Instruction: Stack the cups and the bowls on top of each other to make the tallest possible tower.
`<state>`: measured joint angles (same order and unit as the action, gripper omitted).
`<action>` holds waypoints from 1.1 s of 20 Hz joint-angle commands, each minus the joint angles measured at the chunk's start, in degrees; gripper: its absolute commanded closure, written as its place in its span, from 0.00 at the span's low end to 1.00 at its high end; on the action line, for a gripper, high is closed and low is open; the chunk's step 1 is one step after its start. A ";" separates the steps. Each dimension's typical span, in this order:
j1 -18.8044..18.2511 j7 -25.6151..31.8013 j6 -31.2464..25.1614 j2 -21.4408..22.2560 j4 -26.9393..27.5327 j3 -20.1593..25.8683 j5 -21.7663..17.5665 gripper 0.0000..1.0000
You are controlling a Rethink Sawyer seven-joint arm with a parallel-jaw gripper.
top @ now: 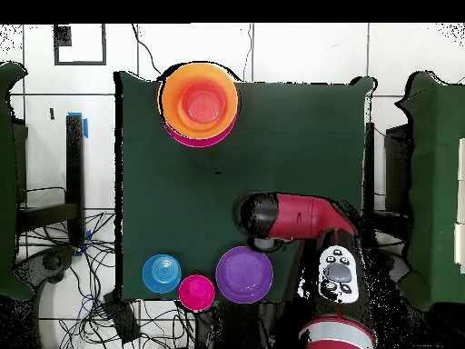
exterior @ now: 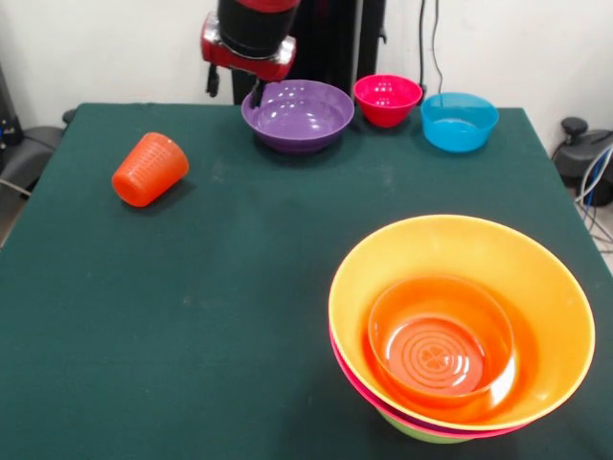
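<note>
The tower (exterior: 460, 326) stands at the front right: a large orange bowl (exterior: 536, 287) with a small orange bowl (exterior: 441, 335) inside it, a pink rim (exterior: 356, 383) below and a green bowl (exterior: 421, 431) lowest. It also shows in the overhead view (top: 200, 103). The orange-red cup (exterior: 149, 169) lies on its side at the left. The purple bowl (exterior: 297, 115), the small magenta-red bowl (exterior: 387, 99) and the blue bowl (exterior: 459, 121) stand along the far edge. My gripper (exterior: 257, 94) hangs at the purple bowl's left rim. The overhead view hides it and the cup under the arm (top: 291, 218).
The green table (exterior: 192, 316) runs to edges on all sides. The pedestal (top: 336, 309) stands beside the purple bowl (top: 244, 274), the magenta-red bowl (top: 196, 292) and the blue bowl (top: 162, 274). Cables lie on the floor around.
</note>
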<state>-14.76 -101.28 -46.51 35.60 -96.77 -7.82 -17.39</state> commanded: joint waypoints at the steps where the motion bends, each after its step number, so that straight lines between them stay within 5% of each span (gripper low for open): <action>1: 3.32 -11.16 5.84 -0.96 -5.86 5.74 4.47 0.00; 22: 11.73 -17.45 10.65 -6.72 -2.95 1.33 9.40 0.00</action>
<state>-4.36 -107.14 -41.09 33.87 -100.65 -8.82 -10.17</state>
